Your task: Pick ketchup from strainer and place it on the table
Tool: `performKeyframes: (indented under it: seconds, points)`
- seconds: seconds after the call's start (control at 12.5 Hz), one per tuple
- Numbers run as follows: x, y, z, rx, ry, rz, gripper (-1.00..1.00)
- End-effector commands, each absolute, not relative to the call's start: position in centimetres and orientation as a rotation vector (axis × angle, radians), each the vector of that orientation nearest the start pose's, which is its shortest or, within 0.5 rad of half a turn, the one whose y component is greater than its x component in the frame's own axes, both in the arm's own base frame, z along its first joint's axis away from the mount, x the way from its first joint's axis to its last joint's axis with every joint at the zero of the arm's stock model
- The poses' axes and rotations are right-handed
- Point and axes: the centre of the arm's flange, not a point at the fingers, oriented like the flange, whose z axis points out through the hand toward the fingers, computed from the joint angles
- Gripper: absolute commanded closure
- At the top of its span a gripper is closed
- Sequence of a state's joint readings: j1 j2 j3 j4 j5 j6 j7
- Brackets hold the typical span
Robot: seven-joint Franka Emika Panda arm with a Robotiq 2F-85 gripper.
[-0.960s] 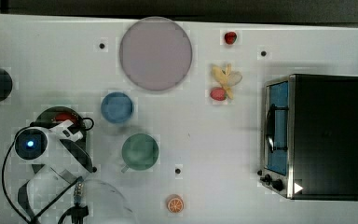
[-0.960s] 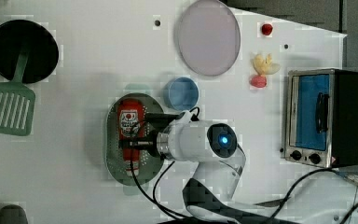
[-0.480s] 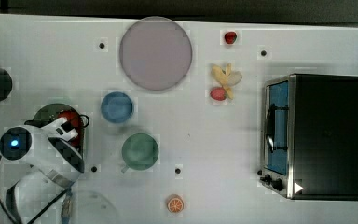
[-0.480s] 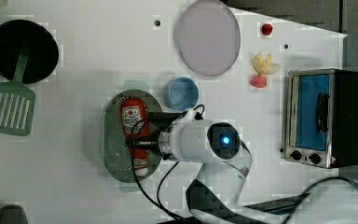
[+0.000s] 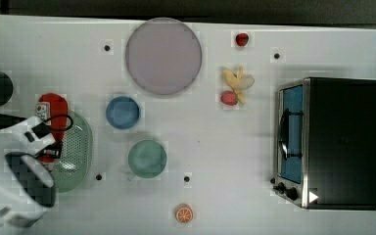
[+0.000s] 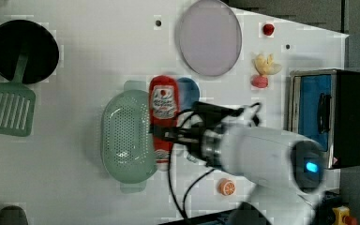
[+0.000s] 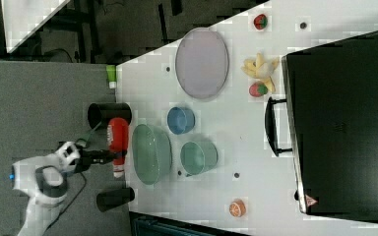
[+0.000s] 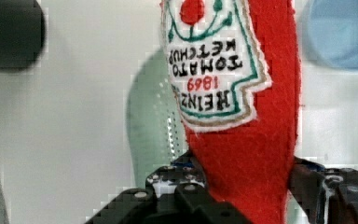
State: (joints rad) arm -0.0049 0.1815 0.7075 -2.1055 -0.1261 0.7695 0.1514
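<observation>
The small red soft ketchup bottle with a white-and-red label (image 6: 164,101) was held in the black gripper (image 6: 165,135), whose fingers (image 8: 168,184) were closed on its lower body. It hung in the air, above the pale green oval perforated plastic strainer (image 6: 126,136) and above the white table (image 6: 84,61). A blue round cup (image 5: 122,112) stood near the strainer.
</observation>
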Motion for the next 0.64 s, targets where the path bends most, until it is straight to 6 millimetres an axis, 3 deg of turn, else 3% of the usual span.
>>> performKeyframes:
  seconds: [0.08, 0.4, 0.64]
  points:
    - [47.5, 32.2, 40.0, -3.086, 0.277, -0.082, -0.13]
    - [51.9, 23.4, 44.2, -3.171, 0.206, -0.009, -0.13]
    - [54.9, 15.3, 45.5, -3.178, 0.261, -0.016, -0.13]
